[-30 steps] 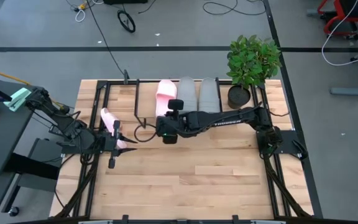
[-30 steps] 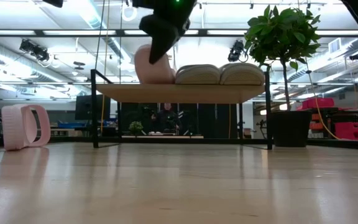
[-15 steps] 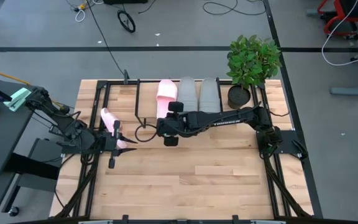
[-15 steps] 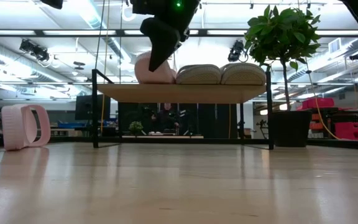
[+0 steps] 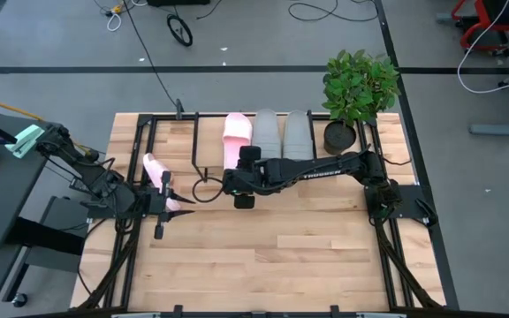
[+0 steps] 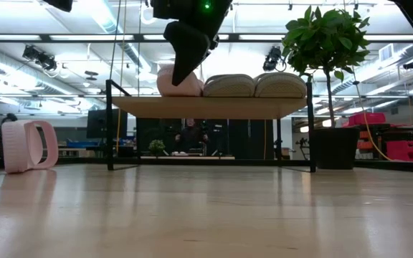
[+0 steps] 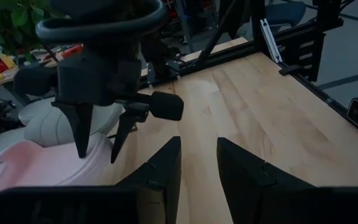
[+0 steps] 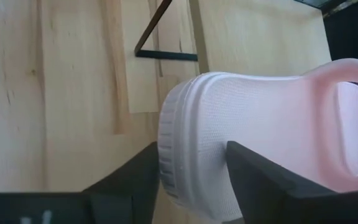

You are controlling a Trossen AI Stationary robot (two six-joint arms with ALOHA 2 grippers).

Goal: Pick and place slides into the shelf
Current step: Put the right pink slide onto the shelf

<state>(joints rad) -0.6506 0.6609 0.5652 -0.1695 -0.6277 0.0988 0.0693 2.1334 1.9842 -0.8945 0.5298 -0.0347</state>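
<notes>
The right gripper (image 5: pixel 239 168) hangs over the pink slide (image 5: pixel 235 137) on the shelf (image 6: pixel 206 107), fingers parted astride its heel. The left gripper (image 5: pixel 168 200) holds nothing, fingers slightly apart, beside the other pink slide (image 5: pixel 154 168) on the desk (image 5: pixel 272 247).

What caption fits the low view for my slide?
Right gripper open above a pink slide on the shelf, beside two grey slides.
</notes>
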